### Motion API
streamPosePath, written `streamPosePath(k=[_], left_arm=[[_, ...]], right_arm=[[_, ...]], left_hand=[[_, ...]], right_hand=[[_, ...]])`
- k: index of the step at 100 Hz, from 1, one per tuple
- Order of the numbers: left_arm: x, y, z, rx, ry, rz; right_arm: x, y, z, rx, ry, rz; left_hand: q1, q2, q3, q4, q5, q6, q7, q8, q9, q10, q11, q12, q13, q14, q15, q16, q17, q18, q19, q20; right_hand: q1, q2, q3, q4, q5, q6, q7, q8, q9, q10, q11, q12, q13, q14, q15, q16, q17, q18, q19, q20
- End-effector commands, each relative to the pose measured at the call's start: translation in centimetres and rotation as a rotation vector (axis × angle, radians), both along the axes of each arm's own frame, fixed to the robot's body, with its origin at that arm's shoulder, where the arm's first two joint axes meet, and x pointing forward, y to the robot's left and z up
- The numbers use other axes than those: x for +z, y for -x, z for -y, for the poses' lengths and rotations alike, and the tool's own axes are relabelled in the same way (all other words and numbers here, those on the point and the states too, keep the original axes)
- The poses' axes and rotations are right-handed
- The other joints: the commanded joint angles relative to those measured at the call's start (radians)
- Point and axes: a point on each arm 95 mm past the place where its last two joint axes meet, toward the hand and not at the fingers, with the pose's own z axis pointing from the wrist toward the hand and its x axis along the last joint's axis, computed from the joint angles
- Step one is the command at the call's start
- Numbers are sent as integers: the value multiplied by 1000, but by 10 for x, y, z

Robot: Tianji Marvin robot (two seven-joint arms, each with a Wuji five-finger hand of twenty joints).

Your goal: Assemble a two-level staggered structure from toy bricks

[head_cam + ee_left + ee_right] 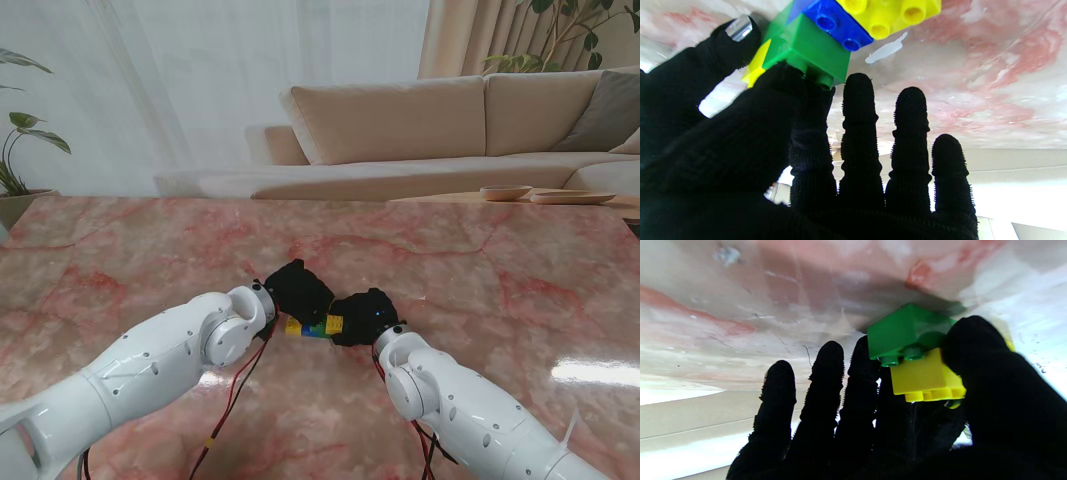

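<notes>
Black-gloved left hand point(298, 288) and right hand point(364, 315) met mid-counter point(480, 270), fingers point(858, 110) of each pinching the green brick point(808, 50), yellow brick point(927, 380), blue brick point(833, 20) cluster.

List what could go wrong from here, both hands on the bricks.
1. The left hand touches the green brick only with thumb and one finger; a push may tip the stack.
2. The right hand pinches the yellow brick at its edge; it may slip.
3. From the stand, the bricks look small, so alignment is hard to check.
</notes>
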Motion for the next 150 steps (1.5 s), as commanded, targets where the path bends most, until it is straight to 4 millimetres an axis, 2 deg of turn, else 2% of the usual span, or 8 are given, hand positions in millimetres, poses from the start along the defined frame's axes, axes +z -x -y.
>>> streamPosePath(k=[1, 24, 40, 47, 51, 72, 118, 150], left_arm=[[-23, 8, -9, 12, -51, -39], [-22, 9, -12, 21, -11, -40], [-12, 11, -14, 29, 67, -31], [-5, 13, -15, 31, 104, -21], [-1, 14, -16, 32, 121, -13], [24, 24, -32, 85, 184, 16], [59, 47, -147, 304, 50, 18], [72, 80, -229, 457, -246, -5]], right_arm=[[-13, 8, 2, -1, 16, -46], [-12, 8, 2, 2, 20, -44], [-13, 8, 2, 1, 22, -44], [-13, 8, 2, 2, 22, -45], [-13, 9, 2, 3, 23, -45], [-12, 9, 2, 7, 25, -45], [-14, 8, -1, 26, 21, -42], [-15, 8, -2, 27, 20, -47]], left_hand=[[60, -29, -5, 13, 40, 15, -40, -38, 62, -18, -15, -8, 15, -15, 3, -11, -17, 12, 12, -8], [57, -33, -5, 12, -1, 21, -69, -35, -1, -26, -23, 1, -60, -18, -49, -27, -63, -4, -36, -25], [6, -70, 4, -8, -103, 77, -195, 42, -241, -21, 156, -191, -168, -22, -118, -62, -123, -21, -111, -54], [-81, -50, 85, 30, -152, 143, -287, 87, -337, -14, 162, -259, -228, -22, -144, -76, -155, -29, -149, -65], [-123, -32, 104, 81, -188, 173, -333, 115, -386, 4, 153, -269, -258, -21, -159, -84, -171, -32, -178, -75], [-155, -8, 71, 84, -255, 210, -411, 114, -482, 26, 125, -295, -308, -13, -205, -128, -197, -29, -247, -106], [-164, 36, 10, 98, -268, 247, -480, 90, -530, 52, 96, -312, -335, 0, -229, -152, -180, -10, -253, -108], [-201, 76, -153, 114, -379, 363, -651, 10, -704, 92, 32, -333, -458, 10, -301, -183, -215, -23, -320, -119]], right_hand=[[15, -8, 35, -47, 41, -20, -13, -45, 17, -6, -2, 8, 17, -17, 16, 17, -13, 8, 30, 29], [14, -9, 39, -50, 41, -20, -12, -47, 16, -7, -4, 8, 15, -17, 15, 16, -15, 9, 28, 29], [13, -9, 39, -50, 39, -21, -13, -48, 15, -7, -5, 8, 14, -16, 14, 16, -19, 10, 24, 28], [13, -8, 39, -49, 39, -20, -13, -48, 13, -7, -5, 7, 13, -17, 14, 16, -19, 10, 24, 28], [12, -7, 38, -48, 39, -19, -13, -48, 15, -8, -5, 8, 14, -17, 14, 16, -19, 10, 23, 29], [14, -10, 38, -48, 40, -22, -13, -48, 14, -7, -5, 8, 14, -17, 14, 16, -19, 10, 23, 29], [15, -10, 39, -53, 39, -22, -11, -49, 15, -9, -6, 7, 15, -17, 14, 16, -17, 11, 23, 31], [14, -10, 40, -51, 40, -21, -11, -50, 14, -7, -6, 8, 15, -17, 13, 16, -17, 11, 23, 31]])
